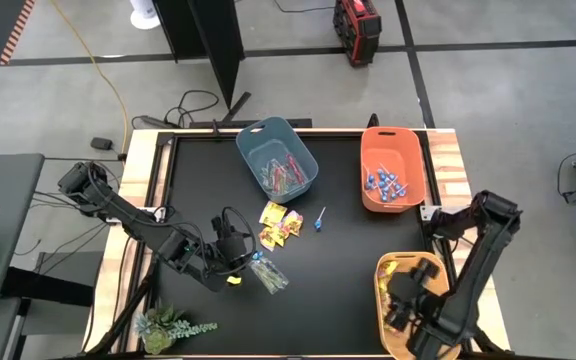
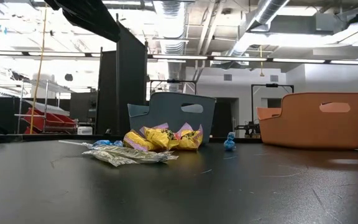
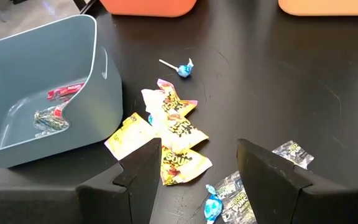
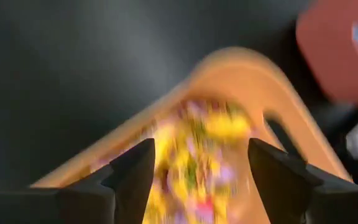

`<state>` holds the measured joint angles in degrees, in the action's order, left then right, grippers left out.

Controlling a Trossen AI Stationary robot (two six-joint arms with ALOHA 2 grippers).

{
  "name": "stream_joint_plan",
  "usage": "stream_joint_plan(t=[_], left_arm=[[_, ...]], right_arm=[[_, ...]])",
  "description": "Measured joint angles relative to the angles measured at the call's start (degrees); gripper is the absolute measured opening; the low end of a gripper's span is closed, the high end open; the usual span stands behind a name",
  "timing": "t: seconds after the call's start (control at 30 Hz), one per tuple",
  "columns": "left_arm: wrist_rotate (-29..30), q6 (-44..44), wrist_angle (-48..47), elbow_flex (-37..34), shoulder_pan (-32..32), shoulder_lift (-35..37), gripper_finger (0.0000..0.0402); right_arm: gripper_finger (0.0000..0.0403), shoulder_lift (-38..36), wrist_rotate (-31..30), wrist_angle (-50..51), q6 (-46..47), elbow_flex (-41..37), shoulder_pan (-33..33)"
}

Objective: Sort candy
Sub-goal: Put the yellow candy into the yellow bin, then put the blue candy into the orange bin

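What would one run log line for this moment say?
left gripper: open, above yellow packets | right gripper: open, above yellow bin | lone lollipop: unsorted

Yellow candy packets (image 1: 279, 224) lie heaped mid-table, lollipop (image 1: 320, 218) beside.

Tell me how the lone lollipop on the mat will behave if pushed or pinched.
The lollipop has a round wrapped head on a thin stick, so a push would probably pivot or roll it. It looks small and likely light. The crinkly blue wrapper may slip between fingers; the stick seems the surer hold.
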<state>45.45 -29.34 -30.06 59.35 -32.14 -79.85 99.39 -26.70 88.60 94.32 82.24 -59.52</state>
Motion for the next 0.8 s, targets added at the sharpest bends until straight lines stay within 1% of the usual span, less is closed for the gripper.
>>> stream_joint_plan(t=[0.13,0.2,0.33,0.43,0.53,0.6,0.67,0.73,0.8], left_arm=[[-0.65,0.06,0.0,0.0,0.0,0.0,0.0201],[-3.07,0.82,0.35,0.07,0.0,-0.63,0.0201],[-9.74,7.4,3.81,0.04,-0.17,-4.48,0.0201],[-13.56,13.51,7.5,0.06,0.04,-8.68,0.0201],[-13.79,15.94,5.18,0.05,0.35,-13.39,0.0201],[-13.68,12.17,1.42,0.04,0.83,-15.68,0.0201],[-14.11,5.95,-3.42,0.04,1.35,-16.88,0.0201],[-14.98,0.35,-7.6,0.04,1.55,-17.47,0.0201],[-15.45,-2.62,-10.25,0.02,1.5,-17.66,0.0201]], right_arm=[[0.0277,-0.01,-6.93,-4.54,-10.92,0.0,4.5],[0.0276,-0.01,-9.93,-7.5,-17.58,0.0,6.96],[0.0276,-0.02,-15.32,-16.45,-32.85,0.0,12.04],[0.0276,0.0,-15.8,-25.55,-45.69,0.0,15.92],[0.0276,-0.02,-15.88,-33.58,-56.82,0.02,19.3],[0.0276,-0.01,-15.89,-37.64,-62.31,0.02,21.02],[0.0276,-0.02,-15.93,-40.54,-66.3,0.02,22.46],[0.0276,-0.02,-15.93,-42.82,-69.29,0.02,23.57],[0.0276,-0.01,-15.57,-43.39,-70.7,0.02,24.47]])
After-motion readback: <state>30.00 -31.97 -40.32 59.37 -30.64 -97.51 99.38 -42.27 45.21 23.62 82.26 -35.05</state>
